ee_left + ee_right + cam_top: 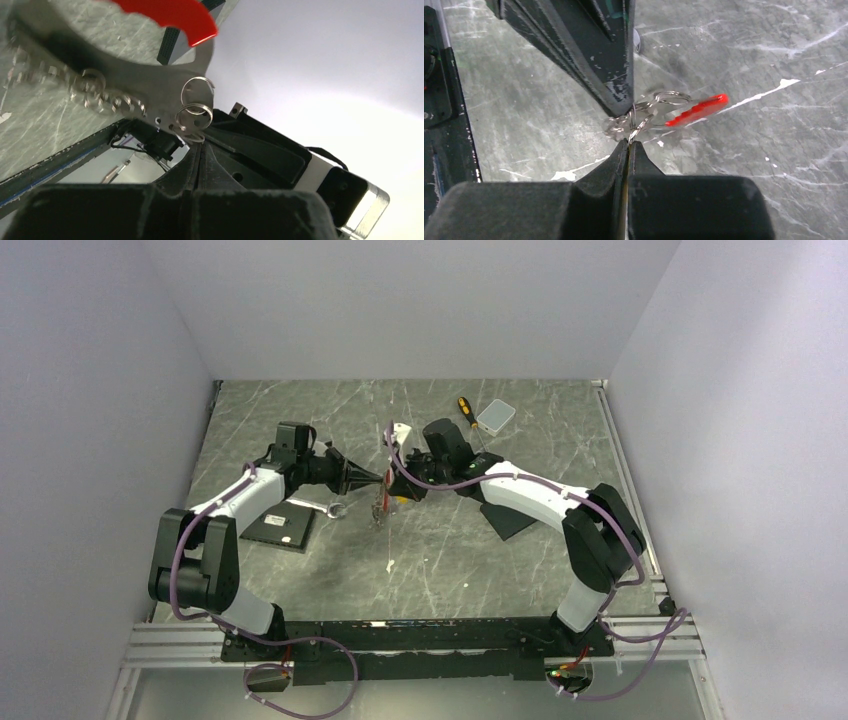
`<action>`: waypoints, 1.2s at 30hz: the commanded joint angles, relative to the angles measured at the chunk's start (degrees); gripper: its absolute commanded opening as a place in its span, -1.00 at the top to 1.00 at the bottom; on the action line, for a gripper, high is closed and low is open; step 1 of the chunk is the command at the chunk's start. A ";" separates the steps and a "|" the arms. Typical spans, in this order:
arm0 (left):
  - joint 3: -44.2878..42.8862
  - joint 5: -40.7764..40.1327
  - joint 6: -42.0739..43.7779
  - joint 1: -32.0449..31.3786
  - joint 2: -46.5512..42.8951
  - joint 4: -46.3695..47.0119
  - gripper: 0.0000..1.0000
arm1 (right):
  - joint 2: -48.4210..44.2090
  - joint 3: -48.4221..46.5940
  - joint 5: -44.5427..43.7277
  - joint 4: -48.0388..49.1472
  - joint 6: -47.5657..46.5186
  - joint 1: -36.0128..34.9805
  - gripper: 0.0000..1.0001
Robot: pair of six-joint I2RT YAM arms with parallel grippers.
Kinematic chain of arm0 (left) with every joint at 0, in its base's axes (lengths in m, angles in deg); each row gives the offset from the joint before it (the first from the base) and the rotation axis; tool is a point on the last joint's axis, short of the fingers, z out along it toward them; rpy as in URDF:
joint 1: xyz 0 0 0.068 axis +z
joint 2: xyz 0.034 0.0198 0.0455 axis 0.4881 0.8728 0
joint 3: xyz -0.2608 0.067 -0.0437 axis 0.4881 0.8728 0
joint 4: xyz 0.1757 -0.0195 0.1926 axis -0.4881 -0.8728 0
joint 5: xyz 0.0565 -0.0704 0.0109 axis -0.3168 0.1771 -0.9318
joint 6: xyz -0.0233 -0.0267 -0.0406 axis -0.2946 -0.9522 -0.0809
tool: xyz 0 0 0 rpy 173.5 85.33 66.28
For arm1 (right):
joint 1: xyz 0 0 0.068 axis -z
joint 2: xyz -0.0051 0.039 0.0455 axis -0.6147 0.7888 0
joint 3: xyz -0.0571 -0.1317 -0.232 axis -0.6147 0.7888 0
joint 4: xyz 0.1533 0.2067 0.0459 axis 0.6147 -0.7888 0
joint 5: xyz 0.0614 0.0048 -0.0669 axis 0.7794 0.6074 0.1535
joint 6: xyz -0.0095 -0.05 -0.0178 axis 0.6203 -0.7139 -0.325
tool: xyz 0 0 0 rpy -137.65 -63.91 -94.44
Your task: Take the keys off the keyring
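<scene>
Both grippers meet over the middle of the table, a little above it. My left gripper (381,478) (200,144) is shut on the keyring (194,116), a small wire ring at its fingertips. A red strip (170,12) (696,110) and a short chain (100,95) hang from the ring. My right gripper (402,486) (629,143) is shut on a thin wire ring of the bunch (637,129), right against the left fingertips (616,100). The rest of the bunch (380,510) dangles below both grippers and is blurred.
A yellow-handled screwdriver (466,412) and a white box (495,417) lie at the back. A silver wrench (325,506) and a black plate (278,528) lie under the left arm. A black pad (508,520) lies under the right arm.
</scene>
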 commanded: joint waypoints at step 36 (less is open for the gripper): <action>-21.10 20.66 132.15 10.13 -17.50 -36.12 -0.46 | -3.59 -2.80 13.92 -4.38 -11.65 3.06 1.00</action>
